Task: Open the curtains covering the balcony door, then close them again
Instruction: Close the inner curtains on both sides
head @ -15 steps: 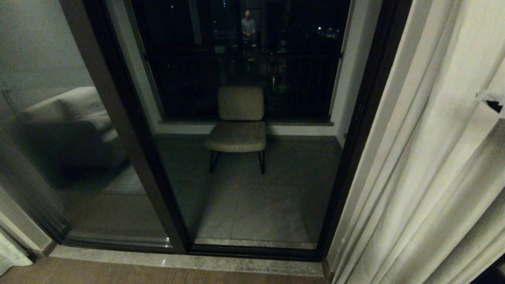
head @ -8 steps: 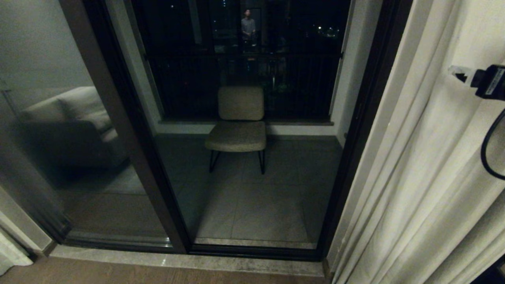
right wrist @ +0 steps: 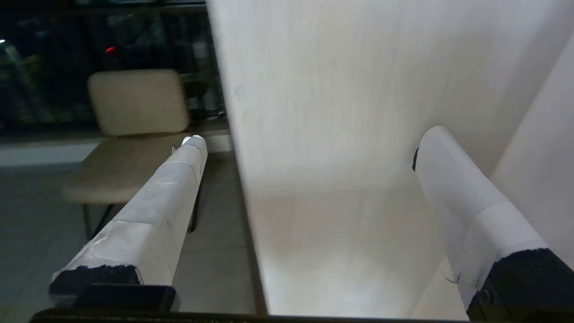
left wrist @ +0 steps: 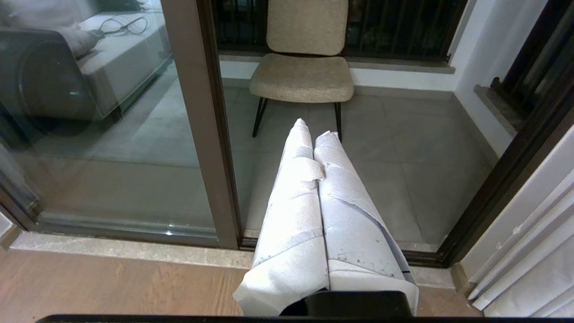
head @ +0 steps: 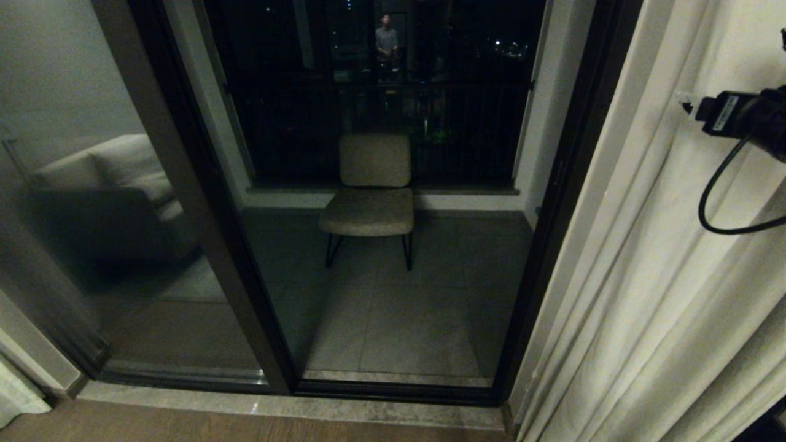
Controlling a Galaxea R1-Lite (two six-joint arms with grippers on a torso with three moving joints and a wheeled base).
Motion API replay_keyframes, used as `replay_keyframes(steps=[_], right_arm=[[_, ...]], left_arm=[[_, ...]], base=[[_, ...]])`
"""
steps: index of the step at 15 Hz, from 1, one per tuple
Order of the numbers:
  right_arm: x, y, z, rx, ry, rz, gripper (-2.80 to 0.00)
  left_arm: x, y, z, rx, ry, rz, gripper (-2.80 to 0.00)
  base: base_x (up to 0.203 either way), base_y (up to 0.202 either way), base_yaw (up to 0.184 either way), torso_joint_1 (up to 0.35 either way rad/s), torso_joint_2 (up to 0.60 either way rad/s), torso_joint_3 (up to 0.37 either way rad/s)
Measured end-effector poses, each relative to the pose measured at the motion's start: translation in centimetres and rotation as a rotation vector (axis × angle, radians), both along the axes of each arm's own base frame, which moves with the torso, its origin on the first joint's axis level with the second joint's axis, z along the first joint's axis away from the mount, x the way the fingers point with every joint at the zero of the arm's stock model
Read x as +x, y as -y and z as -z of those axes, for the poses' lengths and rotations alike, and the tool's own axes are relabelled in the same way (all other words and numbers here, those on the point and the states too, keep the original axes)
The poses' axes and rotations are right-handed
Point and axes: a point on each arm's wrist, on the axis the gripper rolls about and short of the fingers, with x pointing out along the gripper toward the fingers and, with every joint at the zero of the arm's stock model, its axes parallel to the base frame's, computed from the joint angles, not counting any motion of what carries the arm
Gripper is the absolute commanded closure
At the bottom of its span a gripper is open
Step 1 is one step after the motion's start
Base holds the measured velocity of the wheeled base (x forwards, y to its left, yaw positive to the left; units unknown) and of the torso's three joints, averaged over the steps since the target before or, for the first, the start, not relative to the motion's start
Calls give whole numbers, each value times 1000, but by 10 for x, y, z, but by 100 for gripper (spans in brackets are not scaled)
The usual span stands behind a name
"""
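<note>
Spread wide, the right gripper (right wrist: 309, 148) reaches level toward the floor-length cream-white pleated curtains (head: 669, 264), its two white-wrapped fingers (right wrist: 154, 211) straddling the leading edge of one fabric panel: one finger lies on the glass side, the other on the cloth side, and neither is seen pressing the fabric. From the head view only the dark wrist end of that arm and one looping black cable (head: 724, 202) show at the right edge, in front of the drapes. The left gripper (left wrist: 314, 130) is held low and well apart from the cloth, its two wrapped fingers pressed together and empty, pointing toward the doorway. The curtains are gathered to the right of the tall glass balcony door in its dark brown-black frame (head: 202, 202), whose glass is uncovered. Through it, one beige padded chair on thin black legs (head: 371, 196) stands on the grey tiled balcony floor (head: 399, 319) before a dark railing. One person (head: 385, 40) is reflected faintly high in the glass, and one pale sofa (head: 116, 178) shows in the left pane.
</note>
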Motion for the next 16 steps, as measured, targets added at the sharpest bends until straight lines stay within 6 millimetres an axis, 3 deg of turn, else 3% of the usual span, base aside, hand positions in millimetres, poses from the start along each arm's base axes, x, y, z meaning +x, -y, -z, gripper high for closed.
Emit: replay_keyframes(steps=[9,16], right_arm=[[51,-5,-9,13,69,84,-280],[71,-2,-9,9,95,141,-280]], left_arm=[[0,0,0,0,0,0,0],[0,0,0,0,0,0,0]], base=[[0,0,0,0,0,0],[0,0,0,0,0,0]])
